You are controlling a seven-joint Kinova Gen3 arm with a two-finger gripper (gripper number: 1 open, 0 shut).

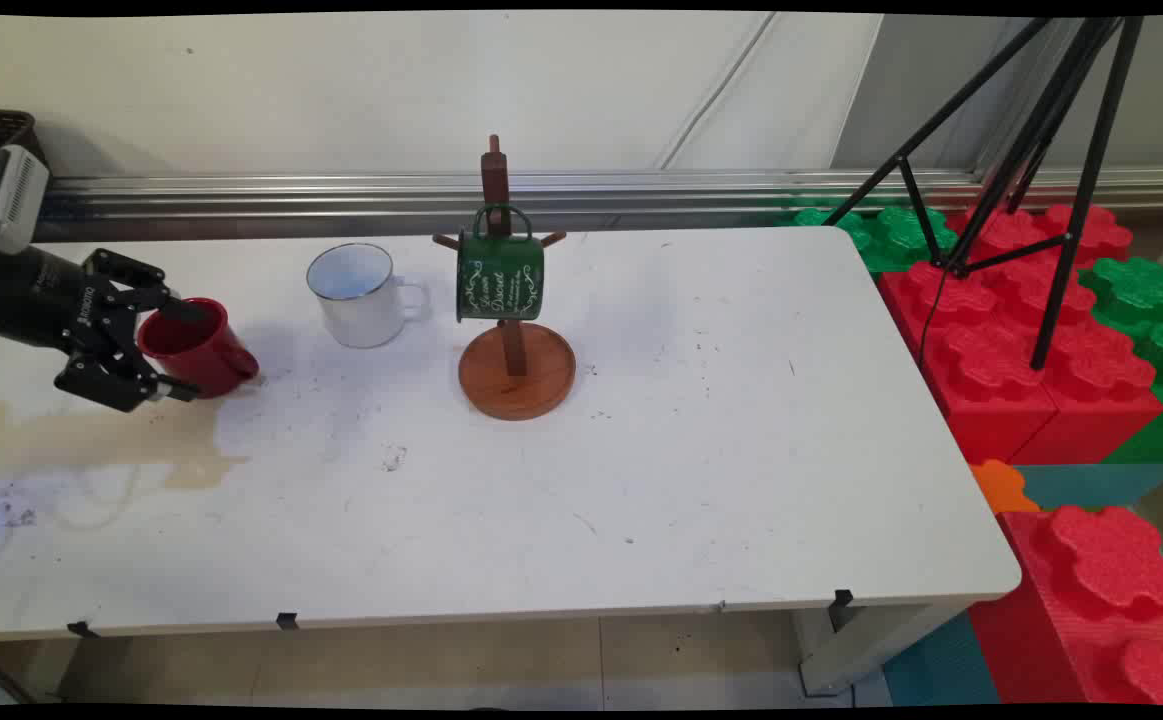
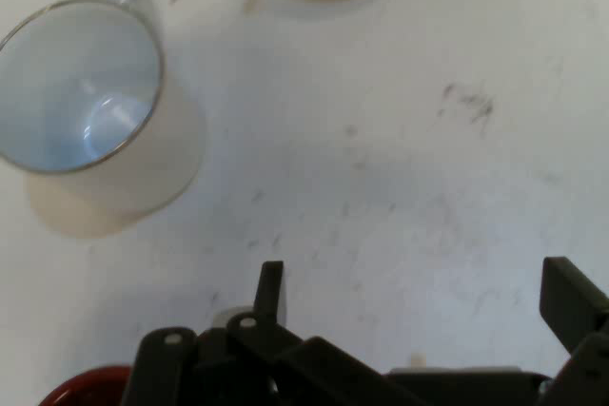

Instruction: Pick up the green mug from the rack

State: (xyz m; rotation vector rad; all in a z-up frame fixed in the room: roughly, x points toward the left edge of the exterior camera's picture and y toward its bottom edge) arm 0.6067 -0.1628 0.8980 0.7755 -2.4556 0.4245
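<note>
Reaching in from the table's left end, my gripper [image 1: 173, 350] was tilted just above the white table [image 1: 701, 470], its two fingers spread on either side of a red mug [image 1: 196, 347]. One finger [image 1: 181, 311] crossed the mug's rim and the other sat low by its base; whether they pressed the mug I could not tell. The red mug leaned, its mouth turned toward my hand, and its inside was partly visible. In the hand view only a sliver of its red rim [image 2: 90, 385] showed at the bottom edge. Near it, to the right, stood a white enamel mug [image 1: 359, 294] upright, handle pointing right, with nothing inside. Beyond that stood a wooden mug tree [image 1: 515, 362] on a round base, a green lettered mug [image 1: 500, 275] hanging from it by its handle. A brownish stain [image 1: 91, 440] marked the table below my gripper.
</note>
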